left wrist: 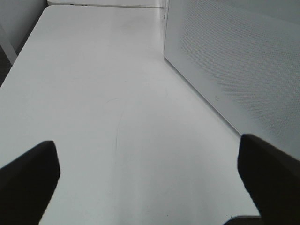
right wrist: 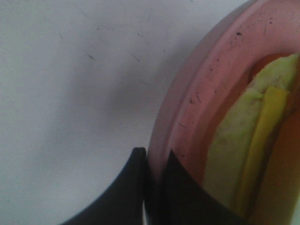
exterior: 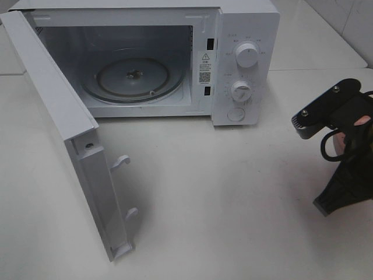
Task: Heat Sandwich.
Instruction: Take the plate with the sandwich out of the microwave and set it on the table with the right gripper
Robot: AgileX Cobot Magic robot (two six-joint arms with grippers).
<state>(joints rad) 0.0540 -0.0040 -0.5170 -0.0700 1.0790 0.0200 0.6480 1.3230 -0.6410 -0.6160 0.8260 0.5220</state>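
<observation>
The sandwich point(right wrist: 248, 150), tan-brown bread with pale green lettuce and a yellow cheese slice, lies on a round pink plate point(right wrist: 206, 93) in the right wrist view. My right gripper point(right wrist: 152, 157) is shut on the plate's rim, one finger outside and one inside. In the exterior high view the right arm point(exterior: 344, 125) is at the far right edge of the table, and it hides the sandwich; only a pink sliver of the plate point(exterior: 328, 140) shows. My left gripper point(left wrist: 150, 178) is open and empty over bare table, beside the outer face of the microwave door point(left wrist: 234, 61).
The white microwave point(exterior: 247, 35) stands at the back with its door point(exterior: 58, 128) swung wide open to the left. Its glass turntable point(exterior: 133, 79) is bare. The white table point(exterior: 221, 198) lies between the microwave and the right arm.
</observation>
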